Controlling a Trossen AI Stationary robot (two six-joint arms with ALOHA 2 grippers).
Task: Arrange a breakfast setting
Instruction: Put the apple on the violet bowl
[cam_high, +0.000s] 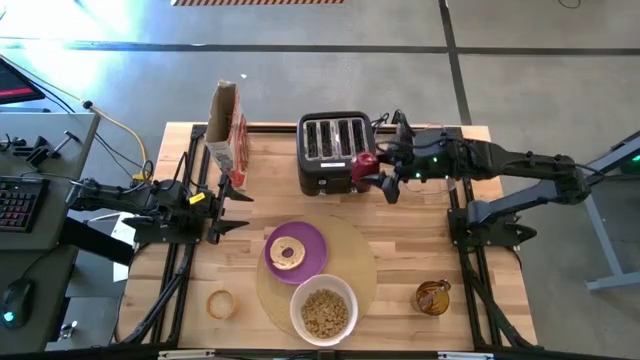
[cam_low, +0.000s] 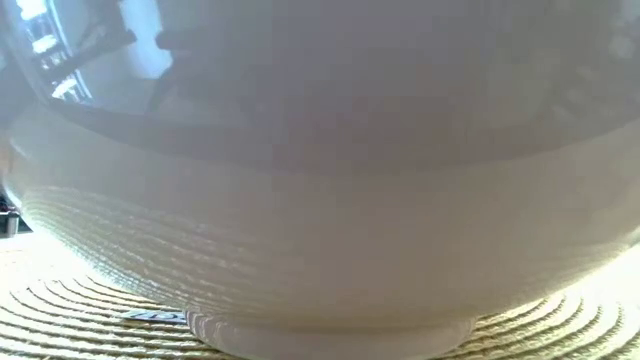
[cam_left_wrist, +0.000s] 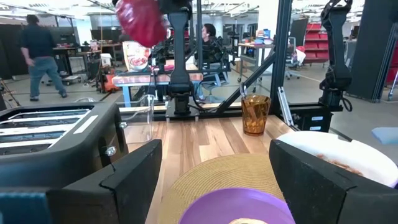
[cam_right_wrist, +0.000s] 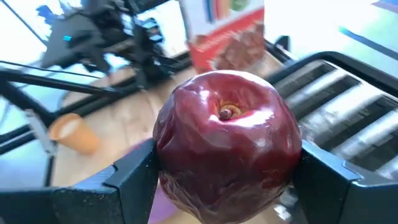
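My right gripper (cam_high: 376, 172) is shut on a red apple (cam_right_wrist: 227, 143) beside the black toaster's right end (cam_high: 333, 152), above the table. The apple also shows in the left wrist view (cam_left_wrist: 140, 20). A round tan mat (cam_high: 352, 262) bears a purple plate (cam_high: 311, 240) with a bagel (cam_high: 289, 253) and a white bowl (cam_high: 324, 309) of tan cereal. An amber glass cup (cam_high: 433, 297) stands at the near right. My left gripper (cam_high: 235, 207) is open and empty, left of the plate. A spoon-like utensil stands in the amber cup. My right gripper pinches the apple's two opposite sides (cam_right_wrist: 163, 149) between its two fingers (cam_right_wrist: 134, 177), about the fruit's middle. The apple's stem end (cam_right_wrist: 227, 113) faces the wrist camera. The apple is lifted clear of the table.
A cereal box (cam_high: 226, 125) stands at the far left of the table. A small tan cup stands at the near left. People show in the room beyond the table (cam_left_wrist: 40, 53). The bowl (cam_low: 320, 200) fills the low view.
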